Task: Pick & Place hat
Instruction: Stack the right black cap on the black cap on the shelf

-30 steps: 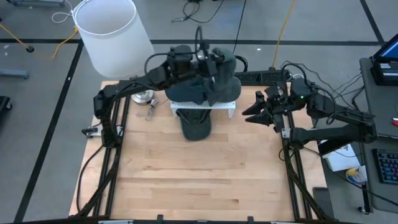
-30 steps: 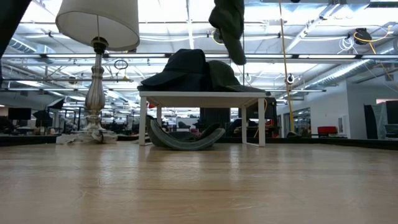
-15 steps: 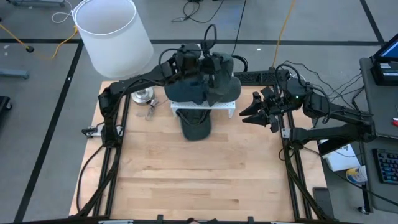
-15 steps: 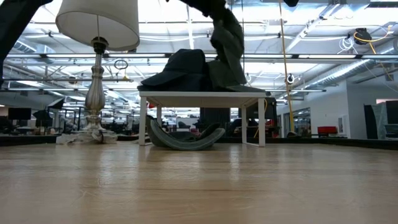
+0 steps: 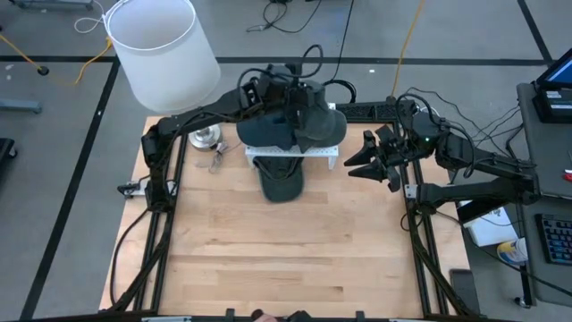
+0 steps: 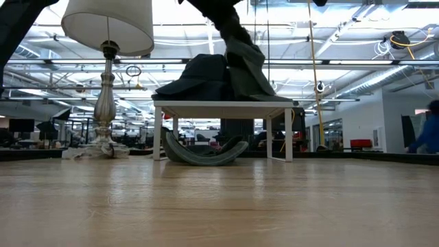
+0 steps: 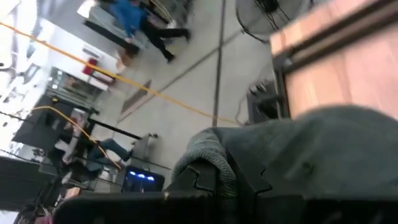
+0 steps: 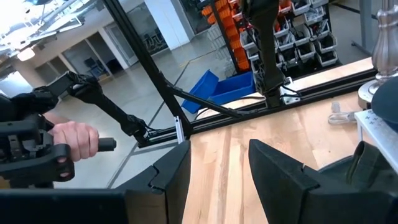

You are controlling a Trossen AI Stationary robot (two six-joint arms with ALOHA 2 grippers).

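Above the small white shelf (image 5: 295,152), in the upper middle of the high view: left claw (image 5: 299,100), pressed together on the edge of a dark hat (image 5: 315,123). Hat hanging from that grip, its lower part draped down onto the right half of the shelf top, touching the pile there. Same hat in the low view (image 6: 245,65), reaching from the claw's fingers down to the shelf top. In the left wrist view, grey fabric of the hat (image 7: 311,149) filling the lower right, pinched at the dark fingers (image 7: 205,180) at the bottom.

On the left half of the shelf top: second dark hat (image 5: 268,130), lying flat, touching the held one. Under the shelf, on the wooden table (image 5: 286,241): third hat (image 5: 280,182), upside down, sticking out toward the front; in the low view, curved like a bowl between the shelf legs (image 6: 206,152).

At the upper left of the high view: lamp with white shade (image 5: 161,49), its metal foot (image 5: 207,139) just beside the shelf.

At the right of the high view, beside the table edge and well apart from the shelf: right claw (image 5: 359,161), spread, holding nothing. In the right wrist view, upper left to lower left: a person's hand (image 8: 74,140) on a black handle.
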